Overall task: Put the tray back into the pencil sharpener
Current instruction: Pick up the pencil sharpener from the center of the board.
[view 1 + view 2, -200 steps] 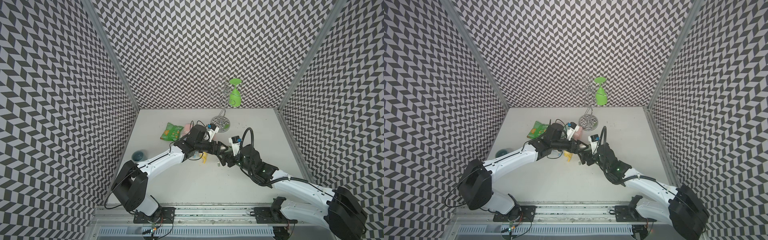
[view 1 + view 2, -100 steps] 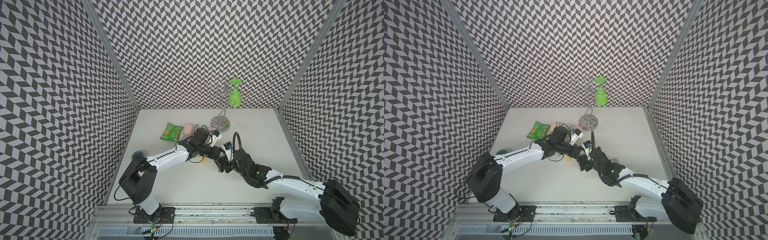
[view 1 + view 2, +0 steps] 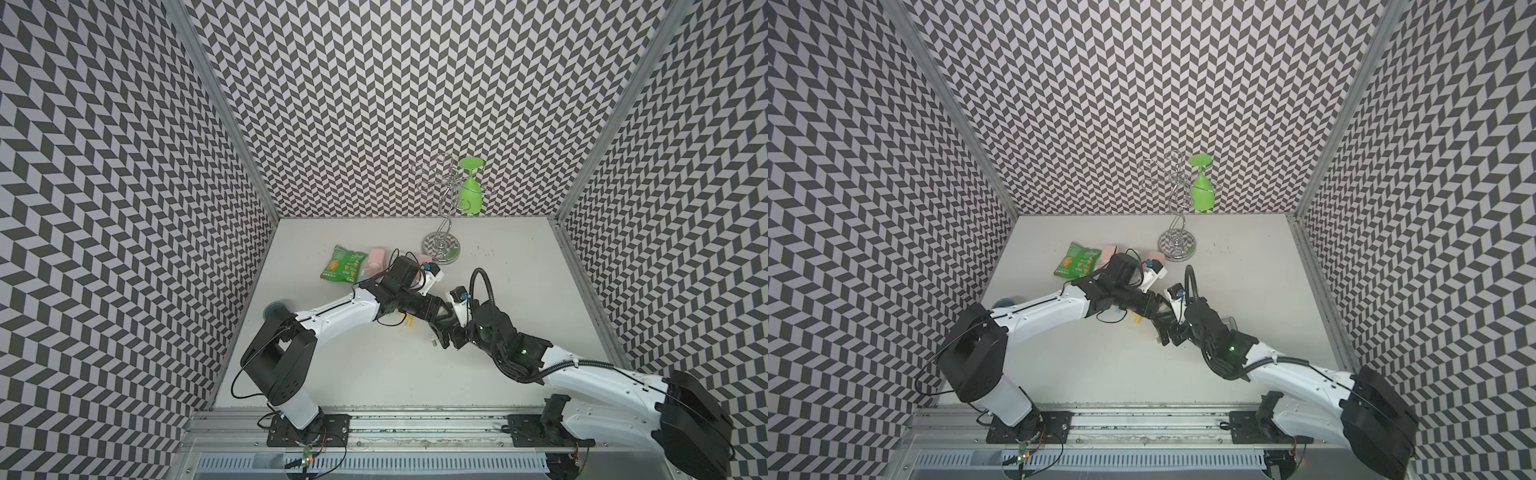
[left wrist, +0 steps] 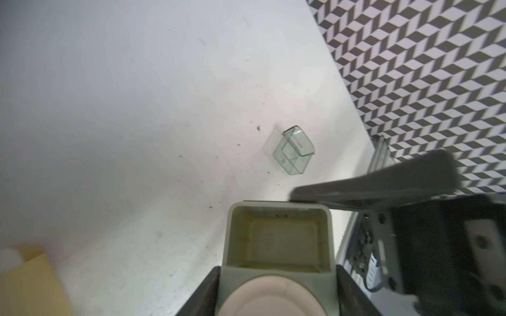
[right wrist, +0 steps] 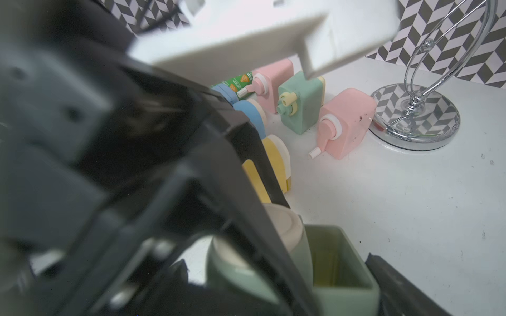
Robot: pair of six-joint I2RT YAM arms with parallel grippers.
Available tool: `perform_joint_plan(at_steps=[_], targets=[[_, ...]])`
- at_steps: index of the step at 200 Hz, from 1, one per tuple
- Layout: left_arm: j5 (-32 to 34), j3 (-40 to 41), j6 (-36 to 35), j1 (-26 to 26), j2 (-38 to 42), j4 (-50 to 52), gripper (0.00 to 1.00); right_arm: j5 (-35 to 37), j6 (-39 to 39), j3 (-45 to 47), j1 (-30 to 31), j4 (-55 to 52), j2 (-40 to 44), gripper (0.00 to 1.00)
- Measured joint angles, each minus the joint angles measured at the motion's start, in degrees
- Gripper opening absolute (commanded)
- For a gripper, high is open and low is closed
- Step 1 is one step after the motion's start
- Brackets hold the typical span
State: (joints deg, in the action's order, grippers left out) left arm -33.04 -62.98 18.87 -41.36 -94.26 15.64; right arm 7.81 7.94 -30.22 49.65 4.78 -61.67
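The clear tray [image 4: 294, 150] lies alone on the counter [image 4: 137, 109]. It looks light, hard and slippery, so pinch its flat sides softly. The left claw [image 4: 277, 269] squeezes the green pencil sharpener [image 4: 279, 240]. The right claw [image 3: 445, 337] is wide apart.

The left wrist view's edge cut off the pencil sharpener [image 4: 278, 246], and the blurred left arm [image 5: 82, 164] half hid it elsewhere

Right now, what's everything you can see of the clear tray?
The tray is a small, thin-walled box of clear, faintly green plastic with rounded corners, seemingly empty. It lies on the white table, outside and apart from the green sharpener, whose slot stands empty. Only the table touches it; its exact tilt is unclear.
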Motion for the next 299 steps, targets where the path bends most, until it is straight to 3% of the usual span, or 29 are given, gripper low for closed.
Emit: perform_joint_plan(at_steps=[36,76,108,171,258,299], targets=[[0.20,-2.64,-6.38,1.07,-0.42,7.26,0.34,-5.40,0.98,-0.09,-2.03,-4.66,9.31,1.00],[-2.95,-4.66,-16.09,2.16,0.17,14.29,0.29,-18.40,1.77,-3.28,-14.21,-9.22,16.57,0.97],[-7.41,-4.09,-20.79,3.06,3.76,16.72,0.29,-34.29,1.03,-3.48,-22.64,-9.05,14.51,0.94],[-14.69,-3.65,-26.27,4.28,10.60,19.74,0.29,-58.47,1.25,2.75,-24.33,-1.55,10.95,0.99],[-19.37,-3.65,-27.17,4.42,10.60,20.26,0.29,-66.34,3.26,5.95,-24.06,9.31,2.64,0.95],[-19.69,-3.39,-27.17,4.39,10.60,20.28,0.29,-68.00,6.67,5.95,-22.18,14.80,-0.28,0.85]])
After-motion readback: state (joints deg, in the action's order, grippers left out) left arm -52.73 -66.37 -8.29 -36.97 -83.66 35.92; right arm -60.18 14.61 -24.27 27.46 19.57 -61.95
